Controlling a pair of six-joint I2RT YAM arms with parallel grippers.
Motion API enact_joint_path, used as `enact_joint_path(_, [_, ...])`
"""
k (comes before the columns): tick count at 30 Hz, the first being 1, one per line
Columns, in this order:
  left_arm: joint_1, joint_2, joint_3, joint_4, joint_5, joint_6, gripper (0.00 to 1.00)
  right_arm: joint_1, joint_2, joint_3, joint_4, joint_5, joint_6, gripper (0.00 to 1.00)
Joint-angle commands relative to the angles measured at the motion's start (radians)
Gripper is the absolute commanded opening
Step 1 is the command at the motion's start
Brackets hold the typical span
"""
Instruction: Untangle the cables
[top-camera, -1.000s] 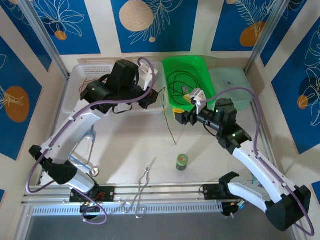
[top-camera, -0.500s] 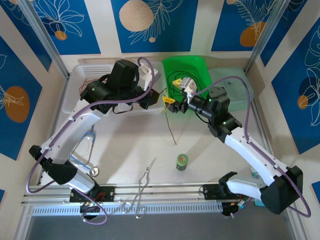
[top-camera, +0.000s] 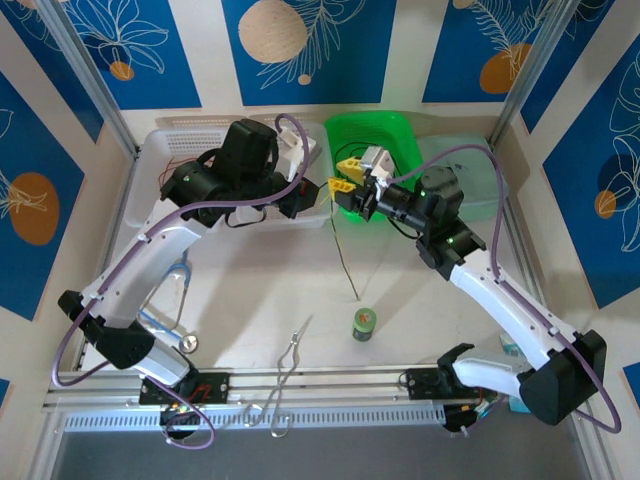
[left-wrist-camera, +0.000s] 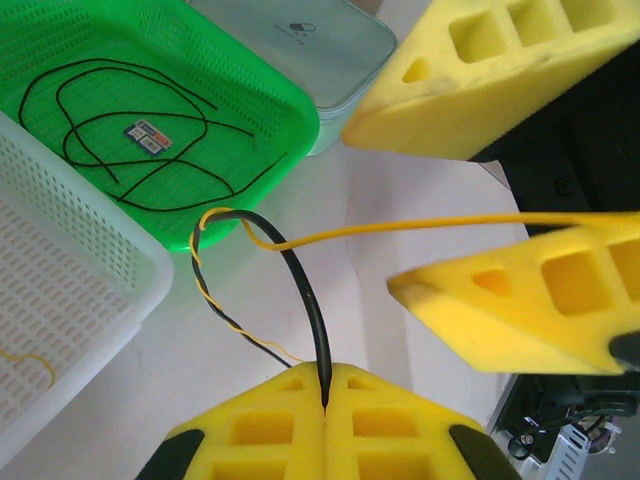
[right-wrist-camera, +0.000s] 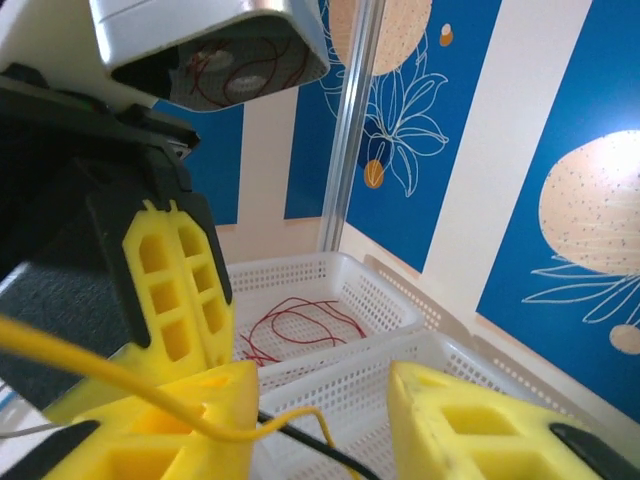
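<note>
My left gripper (left-wrist-camera: 325, 372) is shut on a black cable (left-wrist-camera: 300, 280) that arches up out of its pads. A thin yellow cable (left-wrist-camera: 400, 228) is twisted round that black one and runs off to the right between the fingers (left-wrist-camera: 520, 310) of my right gripper. In the right wrist view the right gripper (right-wrist-camera: 320, 385) has its jaws apart, with the yellow cable (right-wrist-camera: 110, 375) draped over its left finger. From above, both grippers meet between the white basket and the green basket (top-camera: 400, 130), left gripper (top-camera: 312, 192) beside right gripper (top-camera: 350, 185). A cable end (top-camera: 345, 265) hangs down to the table.
Black cables (left-wrist-camera: 130, 130) lie coiled in the green basket, red cables (right-wrist-camera: 300, 325) in a white basket (top-camera: 190, 135). A pale lidded box (top-camera: 470, 175) sits right of the green basket. On the table lie a green can (top-camera: 363, 323), metal tongs (top-camera: 290, 355) and a light-blue tube (top-camera: 178, 275).
My right gripper has swung left and up toward the left gripper, to the green basket's near-left corner, and its jaws have narrowed around the yellow cable. The left arm has stayed still.
</note>
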Motion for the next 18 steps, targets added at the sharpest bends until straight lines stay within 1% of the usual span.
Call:
enact_joint_path(1, [0.005, -0.004, 0.007, 0.014, 0.017, -0.003, 0.0, -0.008, 0.025, 0.047, 0.031, -0.031, 0.023, 0.24])
enact_joint_path(4, [0.005, -0.009, 0.007, 0.007, 0.011, 0.002, 0.0, -0.019, 0.04, 0.066, 0.026, -0.029, 0.035, 0.04])
enact_joint_path(5, [0.006, -0.012, 0.008, 0.005, 0.005, 0.004, 0.0, -0.023, 0.042, 0.071, 0.018, -0.014, 0.039, 0.0])
enact_joint_path(9, [0.007, -0.036, 0.019, -0.011, -0.043, 0.022, 0.0, -0.061, 0.036, 0.065, 0.018, 0.088, 0.079, 0.0])
enact_joint_path(12, [0.007, -0.054, 0.03, -0.035, -0.092, 0.045, 0.0, -0.104, 0.035, 0.078, -0.023, 0.146, 0.111, 0.0])
enact_joint_path(18, [0.023, -0.081, 0.035, -0.092, -0.216, 0.073, 0.0, -0.159, 0.015, 0.082, -0.083, 0.284, 0.135, 0.0])
